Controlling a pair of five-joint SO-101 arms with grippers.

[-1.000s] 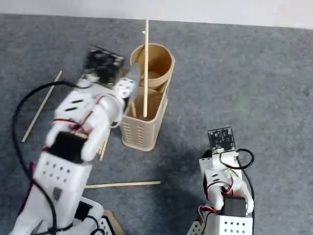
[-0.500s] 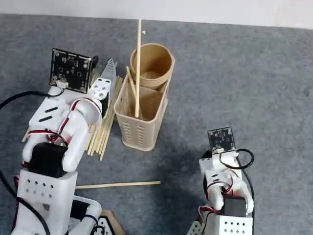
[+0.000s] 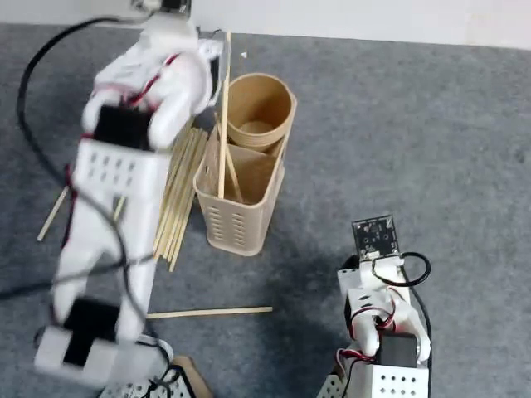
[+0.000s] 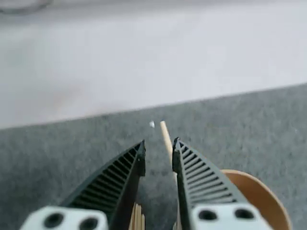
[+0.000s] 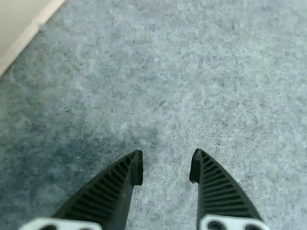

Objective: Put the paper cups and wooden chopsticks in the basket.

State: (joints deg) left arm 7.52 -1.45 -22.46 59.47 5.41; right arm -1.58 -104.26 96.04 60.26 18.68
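At the far left of the grey carpeted worktop a single wooden chopstick is seen lying aslant, apart from the rest. Further right, a bundle of chopsticks is laid on the carpet just beside the basket. The left tool is held high above the basket's far end with its jaws spread; the tip of a long upright chopstick is seen between them, close to one jaw but not pinched. That chopstick is stood in the basket, and a shorter one is leaned in the same compartment. A paper cup is seated upright in the basket's far end. Nearer the arms' bases, one more chopstick is laid flat on the carpet. At the right, the right tool is held over bare carpet, its jaws spread.
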